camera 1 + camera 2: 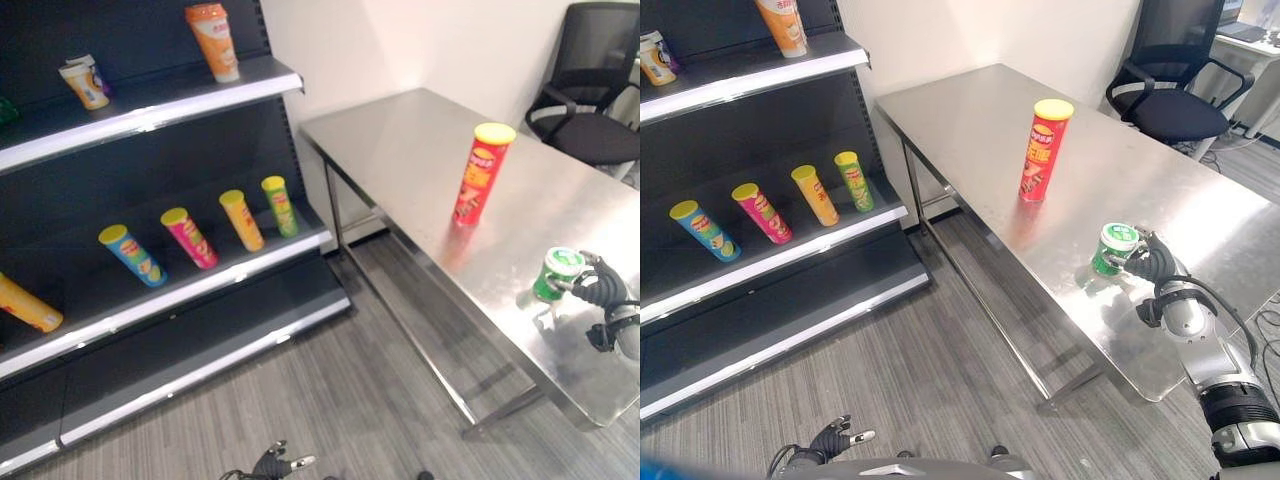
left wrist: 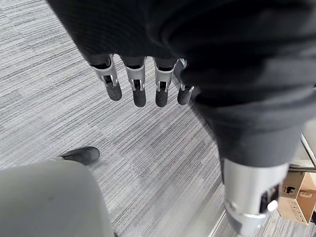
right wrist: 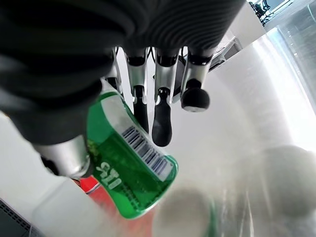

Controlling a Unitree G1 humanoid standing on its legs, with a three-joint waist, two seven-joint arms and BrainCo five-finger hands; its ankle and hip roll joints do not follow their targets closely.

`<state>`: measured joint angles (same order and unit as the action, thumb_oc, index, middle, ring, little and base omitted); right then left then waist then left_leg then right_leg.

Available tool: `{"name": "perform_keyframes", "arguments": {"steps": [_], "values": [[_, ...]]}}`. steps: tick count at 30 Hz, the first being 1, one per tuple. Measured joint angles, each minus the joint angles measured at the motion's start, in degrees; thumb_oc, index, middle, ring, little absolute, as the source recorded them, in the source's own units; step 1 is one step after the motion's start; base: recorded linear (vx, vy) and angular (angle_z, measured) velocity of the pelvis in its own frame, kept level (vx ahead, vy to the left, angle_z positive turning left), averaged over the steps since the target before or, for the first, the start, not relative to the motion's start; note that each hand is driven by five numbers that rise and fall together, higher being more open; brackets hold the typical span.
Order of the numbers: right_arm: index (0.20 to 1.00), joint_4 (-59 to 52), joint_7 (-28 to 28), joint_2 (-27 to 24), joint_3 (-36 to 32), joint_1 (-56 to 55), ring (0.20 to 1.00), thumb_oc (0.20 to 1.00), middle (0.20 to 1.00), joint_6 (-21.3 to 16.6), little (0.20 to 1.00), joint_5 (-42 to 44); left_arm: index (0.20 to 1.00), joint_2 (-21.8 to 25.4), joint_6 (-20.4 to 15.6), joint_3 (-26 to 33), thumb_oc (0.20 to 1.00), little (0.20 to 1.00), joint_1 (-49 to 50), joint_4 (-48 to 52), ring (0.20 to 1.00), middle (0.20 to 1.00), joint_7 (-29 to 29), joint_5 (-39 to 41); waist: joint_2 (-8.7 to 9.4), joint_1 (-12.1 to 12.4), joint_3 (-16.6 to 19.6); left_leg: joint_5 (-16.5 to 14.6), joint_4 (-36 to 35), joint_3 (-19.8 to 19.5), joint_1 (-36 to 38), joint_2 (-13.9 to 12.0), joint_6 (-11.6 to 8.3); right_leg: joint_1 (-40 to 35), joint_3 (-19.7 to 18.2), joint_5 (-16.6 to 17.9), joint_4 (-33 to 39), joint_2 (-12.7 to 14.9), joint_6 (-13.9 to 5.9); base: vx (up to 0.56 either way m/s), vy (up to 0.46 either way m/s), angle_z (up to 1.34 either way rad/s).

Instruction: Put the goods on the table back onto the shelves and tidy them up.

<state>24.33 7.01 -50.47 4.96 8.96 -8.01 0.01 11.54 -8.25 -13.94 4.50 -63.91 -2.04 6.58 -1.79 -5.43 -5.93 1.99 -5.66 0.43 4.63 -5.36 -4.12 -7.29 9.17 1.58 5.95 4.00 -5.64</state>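
between the fingers and thumb of the right hand sits the small green can, the fingers curled round its side near the bench edge closest to the robot. in the right wrist view the can leans at an angle in the grip, with the fingertips lying along its wall rather than wrapped fully under it. the judgement from here: the hold looks partial, so a quick lift or a swing toward the shelves could let the smooth can slip out or roll off the near edge of the bench. well beyond the fingers stands the tall red tube with its yellow lid, upright and narrow; a wide sweep of the arm could knock it over. the left hand hangs low over the floor, its fingers straight and apart, holding nothing.

as for containers, the can and the red tube are both closed, so their contents cannot be seen. on the shelves, several tubes lean in a row on the middle shelf, and cups stand on the upper one.
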Motion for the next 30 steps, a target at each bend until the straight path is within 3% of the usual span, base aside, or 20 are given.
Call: {"name": "perform_keyframes", "arguments": {"steps": [7, 11, 16, 18, 19, 21, 24, 26, 27, 30], "values": [[0.2, -15.11, 0.11, 0.07, -2.67, -0.56, 0.2, 0.2, 0.2, -0.74, 0.2, -0.04, 1.0, -0.12, 0.01, 0.92, 1.0, 1.0, 0.35, 0.11, 1.0, 1.0, -0.02, -0.05, -0.28, -0.47, 0.33, 0.13, 0.0, -0.37, -0.12, -0.59, -0.22, -0.05, 0.17, -0.04, 0.02, -0.64, 0.41, 0.0, -0.071, 0.02], [0.2, -22.51, 0.21, 0.07, -4.57, -0.38, 0.2, 0.2, 0.2, -3.08, 0.2, -0.02, 1.0, 0.0, 0.02, 0.94, 1.0, 1.0, 0.37, 0.2, 1.0, 1.0, -0.03, -0.08, -0.71, -0.24, 0.68, 0.51, 0.06, -1.23, -0.24, -1.09, -0.8, -0.25, 0.68, -0.27, 0.01, -1.41, 0.81, -0.01, -0.081, 0.07], [0.2, -24.24, 1.38, 1.66, -5.4, 0.5, 0.2, 0.2, 0.2, -4.48, 0.2, 0.02, 1.0, 0.0, -0.08, 1.65, 1.0, 1.0, -0.37, 1.41, 1.0, 1.0, 0.04, -0.02, -0.13, 1.55, -0.93, 1.56, 5.07, -3.13, -3.75, -1.25, -2.62, -0.62, 2.9, -1.03, -0.01, -2.82, 1.88, -0.06, -0.099, 0.31], [0.2, -24.44, 1.9, 2.2, -6.17, 0.85, 0.2, 0.2, 0.2, -4.61, 0.2, 0.03, 1.0, -0.05, -0.25, 2.11, 1.0, 1.0, -1.1, 1.97, 1.0, 1.0, -0.03, 0.04, 0.16, 1.96, -2.13, 2.68, 8.26, -4.19, -6.58, -0.92, -4.26, -0.95, 3.65, -1.25, -0.15, -2.75, 2.52, 0.01, -0.003, 0.8], [0.2, -25.55, 2.53, 2.31, -7.68, 0.63, 0.2, 0.2, 0.2, -4.55, 0.2, 0.0, 1.0, 0.17, -0.41, 2.6, 1.0, 1.0, -2.92, 1.66, 1.0, 1.0, 0.0, 1.04, 2.51, 1.37, -4.16, 5.48, 11.6, -0.82, -10.6, -0.09, -6.52, -1.32, 7.96, -0.99, 0.09, -0.44, 5.0, 0.07, 0.086, 1.15], [0.2, -26.32, 2.62, 2.45, -8.18, 0.79, 0.2, 0.2, 0.2, -4.68, 0.2, 0.0, 1.0, 0.43, -0.4, 3.06, 1.0, 1.0, -3.25, 1.82, 1.0, 1.0, -0.04, 1.88, 2.53, 2.17, -4.24, 5.3, 10.37, 5.13, -10.52, -2.7, -6.49, -0.96, 9.46, -1.61, 0.08, -0.11, 5.17, 0.07, 0.09, 0.73], [0.2, -26.21, 2.91, 2.84, -9.07, 1.25, 0.2, 0.2, 0.2, -4.74, 0.2, 0.0, 1.0, 1.0, -0.43, 2.91, 1.0, 1.0, -3.38, 0.45, 1.0, 1.0, -0.12, 1.89, 2.33, 2.72, -4.3, 5.34, 5.56, 6.73, -10.49, -6.68, -6.73, -0.16, 9.75, -1.8, 0.05, -0.15, 5.19, 0.08, 0.115, 0.39], [0.2, -25.28, 4.38, 3.75, -9.99, 1.14, 0.2, 0.2, 0.2, -4.35, 0.2, 0.0, 1.0, 1.11, -0.3, 2.92, 1.0, 1.0, -4.73, -0.94, 1.0, 1.0, -0.31, 1.79, 2.48, 2.4, -4.66, 5.5, 1.0, 9.61, -11.25, -8.7, -6.72, 0.16, 9.8, -1.83, 0.06, -0.26, 5.12, 0.2, 0.236, 0.54], [0.2, -25.73, 4.38, 4.18, -10.95, 0.42, 0.2, 0.2, 0.2, -4.34, 0.2, -0.06, 1.0, 1.13, -0.35, 2.96, 1.0, 1.0, -4.74, -0.93, 1.0, 1.0, -0.35, 1.66, 2.01, 3.1, -4.53, 5.72, 0.45, 11.65, -11.06, -9.67, -6.44, -0.07, 9.84, -1.88, 0.08, -0.17, 3.94, 0.26, 0.306, 0.21], [0.2, -25.85, 4.49, 4.59, -11.66, -0.23, 0.2, 0.2, 0.2, -4.33, 0.2, -0.08, 1.0, 1.04, -0.19, 2.92, 1.0, 1.0, -3.9, -1.12, 1.0, 1.0, -0.33, 1.39, 1.21, 3.78, -4.35, 6.06, 0.38, 12.3, -9.58, -10.07, -5.97, -1.32, 9.64, -2.33, 0.07, 0.18, 2.49, 0.15, 0.202, -0.05]]}}
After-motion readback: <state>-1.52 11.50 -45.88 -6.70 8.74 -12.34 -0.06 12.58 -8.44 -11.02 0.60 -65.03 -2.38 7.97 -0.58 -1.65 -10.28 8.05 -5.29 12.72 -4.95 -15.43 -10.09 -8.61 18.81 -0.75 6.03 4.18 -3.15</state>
